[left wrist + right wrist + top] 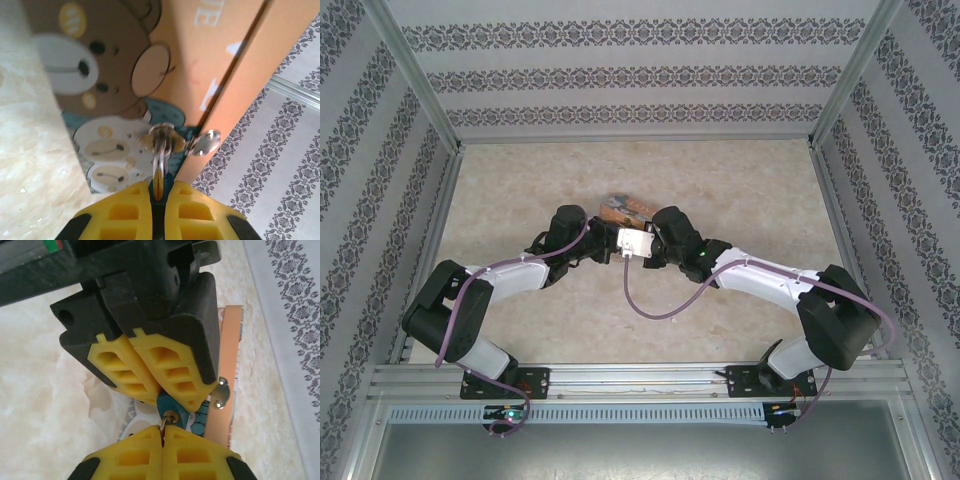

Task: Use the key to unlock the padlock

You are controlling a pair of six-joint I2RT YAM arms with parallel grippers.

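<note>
Yellow pads of the right gripper [164, 434] sit at the bottom edge of its wrist view. They are pressed together on the key [163, 425], a thin sliver poking up from between them. Just above, near the frame's centre, the key's tip meets the brass keyhole of the padlock [164, 405]. The lock's teal body is clamped between the pads of the left gripper [158, 399], which comes down from the top of the frame. In the left wrist view the silver shackle [160, 147] rises from those closed fingers to the metal latch [206, 142] on the edge of the picture tin [105, 65], right of centre.

The step in hand looks like insertion: the key is at the keyway, though how deep I cannot tell. Next, the right wrist likely needs to push straight along the keyway, then roll to turn the key while the left arm braces the body against twisting. A slip could drop the tiny key.

From above, both arms meet over the tin at the middle of a pale, marble-patterned table [750, 180]. Striped damask wallpaper [620, 75] lines the top and sides, framed by aluminium rails [415, 78].
</note>
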